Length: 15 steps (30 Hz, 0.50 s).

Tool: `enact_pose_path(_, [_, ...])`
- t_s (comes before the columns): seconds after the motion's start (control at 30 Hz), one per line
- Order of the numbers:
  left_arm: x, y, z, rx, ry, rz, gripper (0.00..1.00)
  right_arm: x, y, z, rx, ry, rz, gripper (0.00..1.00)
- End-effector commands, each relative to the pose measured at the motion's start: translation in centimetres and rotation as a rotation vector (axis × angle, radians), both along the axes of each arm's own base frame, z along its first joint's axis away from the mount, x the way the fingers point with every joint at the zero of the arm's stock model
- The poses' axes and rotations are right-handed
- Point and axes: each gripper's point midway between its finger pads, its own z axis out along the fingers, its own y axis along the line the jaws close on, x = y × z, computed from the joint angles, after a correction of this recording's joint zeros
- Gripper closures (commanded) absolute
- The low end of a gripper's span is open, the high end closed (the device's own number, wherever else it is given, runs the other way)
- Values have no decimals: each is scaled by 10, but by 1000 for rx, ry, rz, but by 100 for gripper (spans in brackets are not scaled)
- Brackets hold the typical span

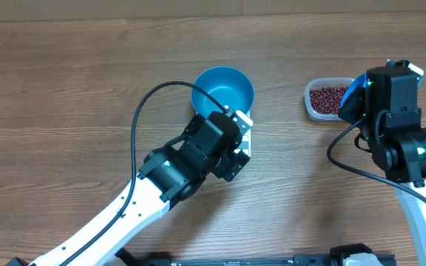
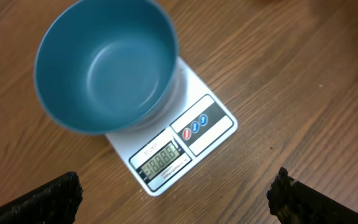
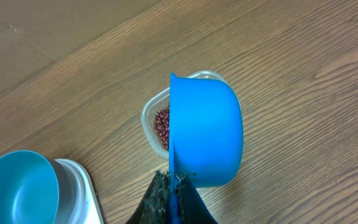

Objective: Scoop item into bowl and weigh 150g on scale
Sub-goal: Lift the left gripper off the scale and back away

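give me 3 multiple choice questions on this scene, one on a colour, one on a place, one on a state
1. What colour are the beans in the clear tub?
A) green B) white C) dark red-brown

2. Where does the blue bowl stand?
A) on the white scale B) inside the tub C) on the bare wood

3. What state is the right tool in?
A) wide open B) shut on the blue scoop C) shut on the bowl's rim

Answers:
1 C, the right wrist view shows red-brown beans in the tub.
2 A, the left wrist view shows the bowl on the scale's platform.
3 B, its fingers close round the scoop's handle.
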Motion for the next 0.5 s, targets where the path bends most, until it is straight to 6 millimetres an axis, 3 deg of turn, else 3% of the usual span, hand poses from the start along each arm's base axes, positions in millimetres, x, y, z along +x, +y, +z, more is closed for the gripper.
enact_pose_path(0.0, [7,16,9,-72,12,147,0,1,-1,14,10,-41,-9,96])
enact_pose_path(0.23, [11,33,31,-186,14,213,0,2,-1,14,10,-41,-9,96])
enact_pose_path(0.47, [-3,49,56,-185,-50,179,0,2,-1,14,10,-41,-9,96])
